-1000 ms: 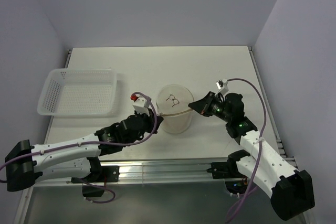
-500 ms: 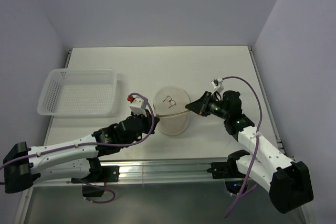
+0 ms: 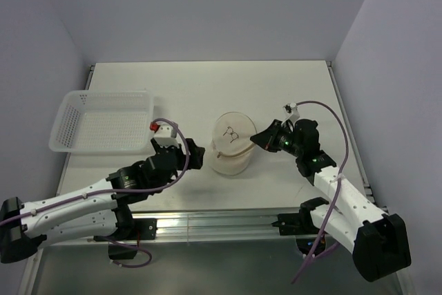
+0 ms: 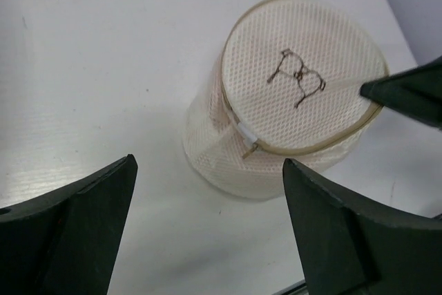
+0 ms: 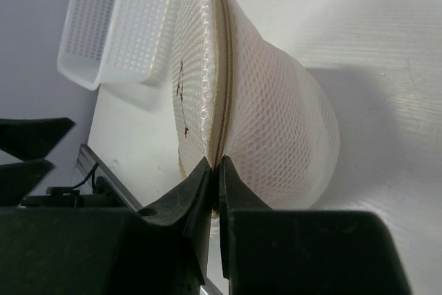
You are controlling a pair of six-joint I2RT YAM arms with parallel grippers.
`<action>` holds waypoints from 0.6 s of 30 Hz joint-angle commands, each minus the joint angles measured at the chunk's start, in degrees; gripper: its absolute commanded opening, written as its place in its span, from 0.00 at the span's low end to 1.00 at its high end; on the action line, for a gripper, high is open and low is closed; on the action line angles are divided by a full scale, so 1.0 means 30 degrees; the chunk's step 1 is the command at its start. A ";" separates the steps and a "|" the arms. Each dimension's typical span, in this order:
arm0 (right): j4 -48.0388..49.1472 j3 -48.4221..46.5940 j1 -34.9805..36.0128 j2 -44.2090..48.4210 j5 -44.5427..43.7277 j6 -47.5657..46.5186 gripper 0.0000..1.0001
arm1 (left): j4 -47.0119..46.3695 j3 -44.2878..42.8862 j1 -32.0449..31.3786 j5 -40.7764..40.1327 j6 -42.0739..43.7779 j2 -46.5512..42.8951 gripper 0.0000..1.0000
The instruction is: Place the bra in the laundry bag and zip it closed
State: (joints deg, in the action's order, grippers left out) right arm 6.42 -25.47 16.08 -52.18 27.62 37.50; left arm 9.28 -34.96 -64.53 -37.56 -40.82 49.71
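Observation:
The laundry bag point(image 3: 230, 144) is a round white mesh case with a tan zipper rim and a dark mark on its upper face, standing mid-table. It also fills the left wrist view point(image 4: 297, 101) and the right wrist view point(image 5: 276, 115). My right gripper point(image 3: 254, 138) is shut on the bag's zipper rim at its right side, pinching the seam point(image 5: 215, 164). My left gripper point(image 3: 195, 153) stands open just left of the bag, not touching it point(image 4: 208, 170). The zipper pull point(image 4: 248, 144) faces the left gripper. The bra is hidden.
A white perforated plastic basket point(image 3: 103, 121) stands at the left of the table, also visible in the right wrist view point(image 5: 117, 25). The table's near edge with its metal rail point(image 3: 221, 222) runs just behind the arms.
My left gripper has let go at the bag's left side, opened wide and drawn back to the left. The bag now sits lower and tilted. The right gripper keeps its pinch on the rim.

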 commanded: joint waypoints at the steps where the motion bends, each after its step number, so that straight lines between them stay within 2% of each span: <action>1: -0.0639 -0.0940 -0.0143 0.0812 -0.1001 -0.0984 0.13 | 0.1446 -0.1734 0.0007 -0.2123 0.0451 -0.1276 0.93; 2: -0.0876 -0.1029 -0.0115 0.0899 -0.1147 -0.1159 0.17 | 0.1651 -0.2054 0.0036 -0.2331 0.0452 -0.1452 0.94; 3: -0.1053 -0.1059 -0.0114 0.1248 -0.1294 -0.1161 0.21 | 0.1885 -0.2232 0.0007 -0.2478 0.0655 -0.1831 0.99; 6: -0.1578 -0.1379 -0.0114 0.1895 -0.1937 -0.1365 0.49 | 0.2005 -0.2760 0.0036 -0.2480 0.1125 -0.2447 0.99; 7: -0.2423 -0.1585 -0.0143 0.2070 -0.2636 -0.1685 0.67 | 0.1831 -0.2819 0.0036 -0.2393 0.1212 -0.2566 0.99; 8: -0.2837 -0.1732 -0.0115 0.2536 -0.2991 -0.1746 0.75 | 0.1771 -0.2848 0.0036 -0.2305 0.1329 -0.2683 0.99; 10: -0.3540 -0.1996 -0.0143 0.3124 -0.3694 -0.1776 0.99 | 0.1567 -0.2936 0.0036 -0.1897 0.1535 -0.2977 0.99; 18: -0.6119 -0.3402 -0.0143 0.7547 -0.7971 -0.2273 1.00 | 0.1244 -0.3054 0.0036 -0.1455 0.2531 -0.3884 0.99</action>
State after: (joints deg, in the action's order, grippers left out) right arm -8.80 -31.86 15.97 -33.50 11.18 32.51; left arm 14.50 -41.82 -64.53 -42.76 -36.07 39.86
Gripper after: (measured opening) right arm 0.994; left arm 0.992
